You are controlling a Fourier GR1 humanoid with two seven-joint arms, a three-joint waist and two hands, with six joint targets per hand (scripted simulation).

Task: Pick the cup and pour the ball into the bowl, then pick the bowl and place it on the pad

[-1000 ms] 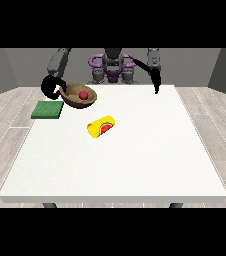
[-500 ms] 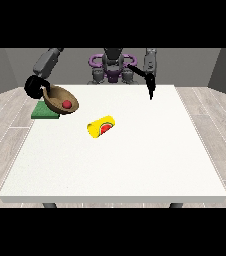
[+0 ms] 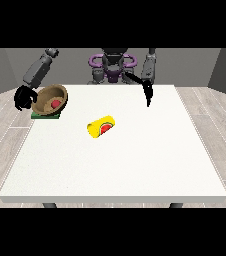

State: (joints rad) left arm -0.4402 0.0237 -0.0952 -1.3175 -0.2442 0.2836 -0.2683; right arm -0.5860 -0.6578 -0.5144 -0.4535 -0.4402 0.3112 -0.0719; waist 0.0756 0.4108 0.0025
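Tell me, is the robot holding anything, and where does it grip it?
The hand at the view's left holds the brown bowl by its rim; the other hand holds nothing.

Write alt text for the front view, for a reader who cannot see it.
The hand at the view's left holds a tilted brown bowl with a red ball inside, over a green pad at the white table's far left corner. A yellow cup lies on its side mid-table. The hand at the view's right hangs above the table, holding nothing.

Brown bowl (image 3: 51, 99) tilted, red ball (image 3: 56, 103) inside, over green pad (image 3: 45, 115); yellow cup (image 3: 101, 126) on side mid-table.
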